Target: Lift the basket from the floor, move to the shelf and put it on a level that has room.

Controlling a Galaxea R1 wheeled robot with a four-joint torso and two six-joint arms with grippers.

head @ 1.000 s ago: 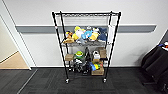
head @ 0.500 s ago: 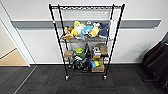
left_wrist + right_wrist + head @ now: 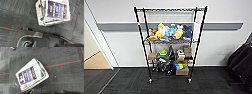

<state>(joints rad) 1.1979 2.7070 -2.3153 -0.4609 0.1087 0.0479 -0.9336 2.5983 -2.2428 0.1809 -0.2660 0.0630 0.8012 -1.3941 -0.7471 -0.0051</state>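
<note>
The rectangular cream woven basket sits on the dark grey carpet-tile floor, its long axis running askew to the orange seam lines. Inside it lies a dark blue book with white lettering too blurred to read. The tall black wire rack stands against the white wall, its top tier bare. Whether either gripper is open or closed cannot be told.

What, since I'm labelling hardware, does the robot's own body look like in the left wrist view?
A black rounded housing edged by a thin pale trim line, with a small tan plate on its upper edge and a round glossy lens-like fitting.
</note>
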